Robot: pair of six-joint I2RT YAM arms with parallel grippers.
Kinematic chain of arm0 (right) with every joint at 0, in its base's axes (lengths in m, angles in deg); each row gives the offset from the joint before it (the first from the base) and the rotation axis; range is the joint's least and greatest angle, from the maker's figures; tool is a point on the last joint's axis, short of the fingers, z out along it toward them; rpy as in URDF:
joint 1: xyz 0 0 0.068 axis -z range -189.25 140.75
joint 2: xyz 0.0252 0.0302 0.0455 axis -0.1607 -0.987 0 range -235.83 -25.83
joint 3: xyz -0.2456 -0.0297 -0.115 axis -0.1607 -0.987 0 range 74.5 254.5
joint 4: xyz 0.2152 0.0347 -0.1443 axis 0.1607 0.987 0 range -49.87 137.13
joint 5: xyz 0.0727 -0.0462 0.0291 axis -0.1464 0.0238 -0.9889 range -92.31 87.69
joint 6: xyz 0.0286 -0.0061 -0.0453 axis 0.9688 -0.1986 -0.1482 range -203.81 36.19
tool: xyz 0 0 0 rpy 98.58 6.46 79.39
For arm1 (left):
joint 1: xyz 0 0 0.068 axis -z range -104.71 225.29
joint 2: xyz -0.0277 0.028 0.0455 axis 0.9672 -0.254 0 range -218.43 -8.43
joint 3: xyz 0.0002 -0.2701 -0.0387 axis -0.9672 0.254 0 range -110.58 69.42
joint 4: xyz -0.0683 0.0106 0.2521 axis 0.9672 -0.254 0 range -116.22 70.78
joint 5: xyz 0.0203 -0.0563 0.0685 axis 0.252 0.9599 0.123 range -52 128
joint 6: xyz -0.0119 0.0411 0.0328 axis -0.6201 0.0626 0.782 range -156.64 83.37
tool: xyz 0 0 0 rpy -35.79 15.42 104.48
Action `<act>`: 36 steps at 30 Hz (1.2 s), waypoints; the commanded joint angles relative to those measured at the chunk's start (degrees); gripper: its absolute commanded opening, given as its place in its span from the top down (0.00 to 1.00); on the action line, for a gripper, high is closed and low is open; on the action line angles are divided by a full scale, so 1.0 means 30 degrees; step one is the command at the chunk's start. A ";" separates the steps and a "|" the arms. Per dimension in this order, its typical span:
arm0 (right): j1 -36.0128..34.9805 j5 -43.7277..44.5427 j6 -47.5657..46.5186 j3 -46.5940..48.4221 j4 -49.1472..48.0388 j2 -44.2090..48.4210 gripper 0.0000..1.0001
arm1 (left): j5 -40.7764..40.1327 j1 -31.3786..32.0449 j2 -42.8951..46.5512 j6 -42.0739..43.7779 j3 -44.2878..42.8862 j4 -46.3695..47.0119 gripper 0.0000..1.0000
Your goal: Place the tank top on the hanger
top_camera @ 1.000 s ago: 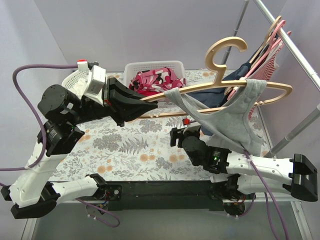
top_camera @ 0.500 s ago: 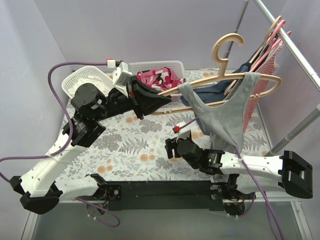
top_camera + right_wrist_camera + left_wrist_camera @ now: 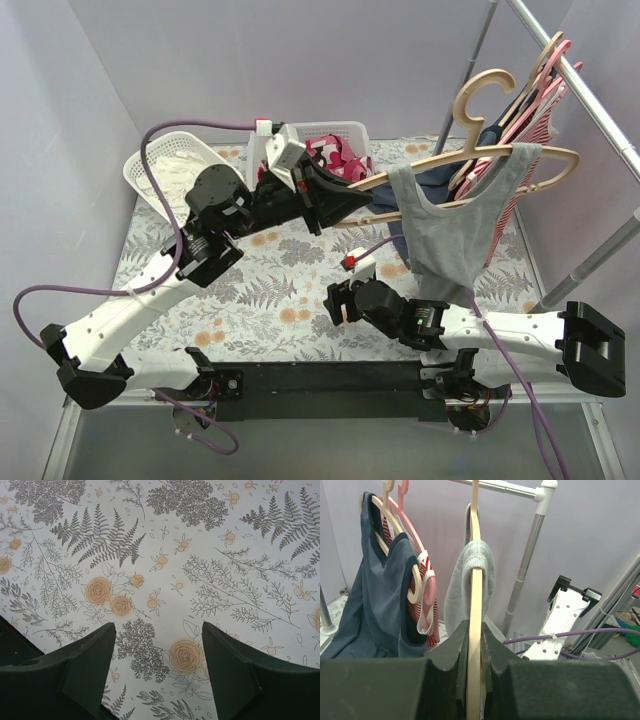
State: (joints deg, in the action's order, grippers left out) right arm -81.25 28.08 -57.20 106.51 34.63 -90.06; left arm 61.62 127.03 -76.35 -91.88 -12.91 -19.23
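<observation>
There's the plain grey sleeveless tank top (image 3: 452, 235), strung across the light tan curved-shoulder hanger (image 3: 432, 160) and dangling at about 3 o'clock over the table. Tight quarters on that side: the hanger's hook sits just beside the pink hanger (image 3: 552, 68), the red-and-white striped top (image 3: 422, 607) and the dark navy garment (image 3: 377, 595) on the metal clothes rail (image 3: 590, 95) at 2 o'clock. There's far more room toward 9 o'clock, over the fern-and-flower tablecloth (image 3: 265, 290).

At 12 o'clock, a white rectangular plastic basket (image 3: 300, 131) holds bunched red-and-white patterned cloth (image 3: 330, 155); a white oval basket (image 3: 165, 160) sits beside it at 10 o'clock.

The left gripper (image 3: 372, 203) is pinched tight on the hanger's near end, holding it in the air. The right gripper (image 3: 157, 640) hangs low over the tablecloth, jaws spread wide, nothing between them.
</observation>
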 commanded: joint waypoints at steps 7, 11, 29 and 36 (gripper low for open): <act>0.0008 -0.0668 -0.0081 -0.0065 -0.0980 0.0403 0.23 | -0.3183 0.2789 -0.1968 0.2650 -0.1268 0.1059 1.00; 0.0008 -0.0726 -0.0023 -0.0035 -0.0951 0.0374 0.23 | -0.3683 0.3141 -0.2788 0.2740 -0.1912 0.1117 1.00; 0.0008 -0.0727 0.0271 -0.0562 -0.0951 0.1428 0.23 | -0.6053 0.4459 -0.6187 0.2711 -0.5047 0.1556 1.00; 0.0008 -0.0902 0.0300 -0.0680 -0.0893 0.1984 0.23 | -0.8978 0.5952 -0.6977 0.3590 -0.5837 0.1908 1.00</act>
State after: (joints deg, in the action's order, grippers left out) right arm -81.25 25.59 -56.87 104.58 34.00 -86.00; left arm 41.99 142.64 -96.88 -83.29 -26.04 -17.61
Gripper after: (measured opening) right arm 0.773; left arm 0.081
